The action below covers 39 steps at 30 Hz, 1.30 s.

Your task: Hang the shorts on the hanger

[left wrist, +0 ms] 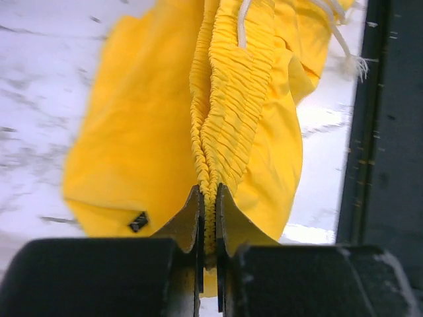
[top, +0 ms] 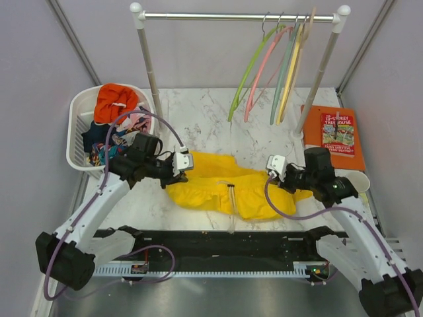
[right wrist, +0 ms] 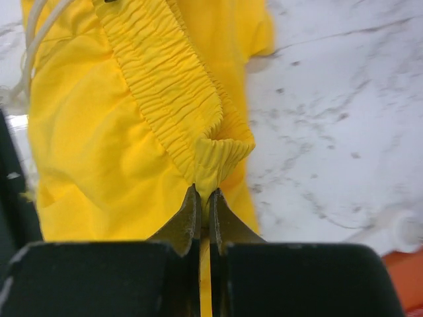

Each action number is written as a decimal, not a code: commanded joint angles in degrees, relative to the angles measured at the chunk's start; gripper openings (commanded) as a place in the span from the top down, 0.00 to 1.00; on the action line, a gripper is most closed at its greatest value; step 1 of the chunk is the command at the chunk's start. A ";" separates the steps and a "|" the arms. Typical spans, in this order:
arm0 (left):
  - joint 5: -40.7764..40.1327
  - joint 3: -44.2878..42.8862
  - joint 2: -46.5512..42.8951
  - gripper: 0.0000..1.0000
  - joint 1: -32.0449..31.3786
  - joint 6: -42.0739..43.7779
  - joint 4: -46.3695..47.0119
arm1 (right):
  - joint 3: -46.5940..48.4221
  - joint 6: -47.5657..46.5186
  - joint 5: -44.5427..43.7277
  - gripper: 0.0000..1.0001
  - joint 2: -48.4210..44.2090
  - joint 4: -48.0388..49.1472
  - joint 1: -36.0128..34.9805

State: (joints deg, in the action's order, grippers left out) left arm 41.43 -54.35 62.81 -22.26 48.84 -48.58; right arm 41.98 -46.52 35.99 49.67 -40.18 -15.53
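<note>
Clenched on the 2 ends of the waistband point(left wrist: 231, 99) are the left pincer point(left wrist: 208, 193) and right pincer point(right wrist: 203, 193). The shorts point(top: 211, 188), soft and limp, sag from the lifted waistband over the bench point(top: 198, 119).

Legible only on the red book point(top: 338, 135), flat on the orange board point(top: 312, 129) just right of the clothes rail point(top: 238, 16), beside its right post. Near the cover's top, yellow capitals in two lines, ending in "STOREY" and "TREEHOUSE"; number ahead of them too small to be sure of. Lower on the cover, more yellow lettering, too blurred to read. In front of the rail, on the shorts point(left wrist: 132, 132), a small dark diamond tab point(left wrist: 138, 221), no letters made out.
</note>
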 commanded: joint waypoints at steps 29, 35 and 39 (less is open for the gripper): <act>-5.74 30.80 -4.18 0.64 -1.91 40.45 26.09 | -28.54 -74.40 -0.56 0.93 -2.30 14.19 4.54; -6.71 22.64 0.02 0.28 -3.67 29.85 19.84 | -21.61 -68.73 -1.36 0.39 -0.54 7.75 4.54; -7.07 13.85 -0.13 0.19 -3.40 17.98 15.81 | -14.22 -57.38 -1.27 0.26 -3.16 4.77 4.54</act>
State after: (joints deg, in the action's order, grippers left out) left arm 34.72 -32.01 63.33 -25.85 78.94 -27.35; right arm 19.81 -111.55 34.57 48.71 -29.08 -11.35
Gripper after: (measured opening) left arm 0.792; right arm 0.716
